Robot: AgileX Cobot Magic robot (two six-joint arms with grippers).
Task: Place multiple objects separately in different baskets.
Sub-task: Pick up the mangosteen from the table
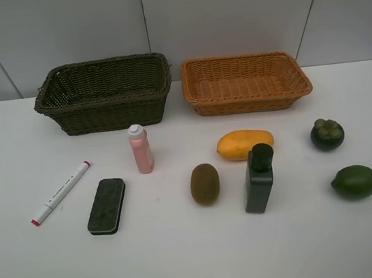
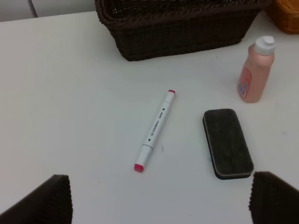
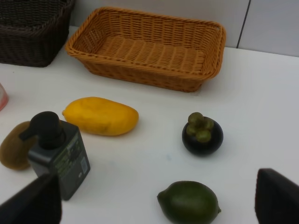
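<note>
Two baskets stand at the back of the table: a dark olive-brown basket (image 1: pixel 103 93) on the left and an orange-tan basket (image 1: pixel 245 82) on the right. In front lie a white marker (image 1: pixel 61 193), black eraser (image 1: pixel 106 205), pink bottle (image 1: pixel 141 149), brown kiwi (image 1: pixel 205 183), yellow mango (image 1: pixel 243 144), dark green bottle (image 1: pixel 258 179), mangosteen (image 1: pixel 327 134) and lime (image 1: pixel 355 182). My left gripper (image 2: pixel 161 198) hangs open above the marker (image 2: pixel 154 130) and eraser (image 2: pixel 227 143). My right gripper (image 3: pixel 154 186) is open over the lime (image 3: pixel 188 202), mangosteen (image 3: pixel 202 136) and mango (image 3: pixel 101 115). Neither gripper shows in the exterior view.
All items rest on a white table (image 1: pixel 188 262) with a grey panelled wall behind the baskets. Both baskets hold nothing that I can see. The pink bottle (image 2: pixel 255 71) stands just in front of the dark basket (image 2: pixel 177 25).
</note>
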